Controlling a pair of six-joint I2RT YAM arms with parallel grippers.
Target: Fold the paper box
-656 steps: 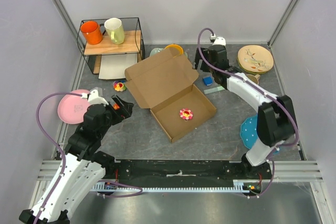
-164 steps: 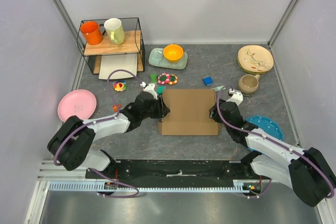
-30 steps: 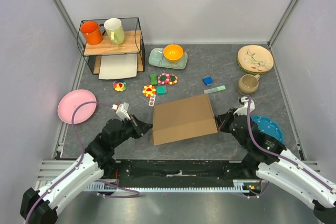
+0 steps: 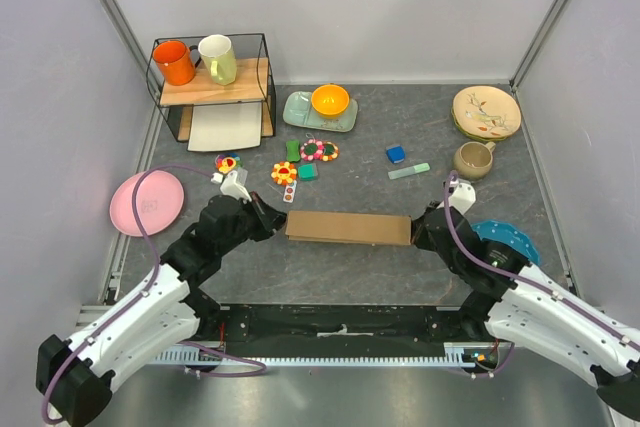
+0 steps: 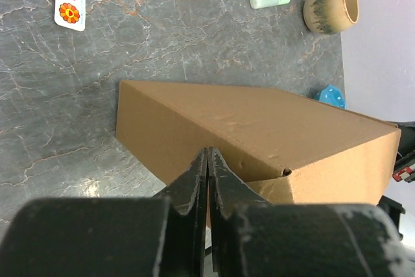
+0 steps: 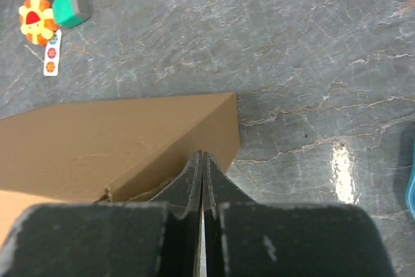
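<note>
The paper box (image 4: 348, 227) is a closed brown cardboard mailer, seen from above as a narrow strip, tipped up with one long edge toward the arms. My left gripper (image 4: 278, 222) is shut, its closed tips pressed against the box's left end. My right gripper (image 4: 418, 230) is shut too, tips against the right end. In the left wrist view the box (image 5: 259, 128) fills the middle, the shut gripper (image 5: 207, 154) touching its near end wall. The right wrist view shows the box (image 6: 117, 141) at left, with the shut gripper (image 6: 201, 157) at its corner wall.
Behind the box lie flower toys (image 4: 285, 173), a blue block (image 4: 396, 155) and a mint stick (image 4: 409, 171). A pink plate (image 4: 147, 202) sits left, a blue plate (image 4: 505, 242) right. Farther back are a tan mug (image 4: 472, 160), a patterned plate (image 4: 486, 112), a green tray (image 4: 300, 107) and a wire shelf (image 4: 210, 87).
The box has rotated from lying tilted with its broad face up to standing on edge between the grippers. Both grippers have shifted with it.
</note>
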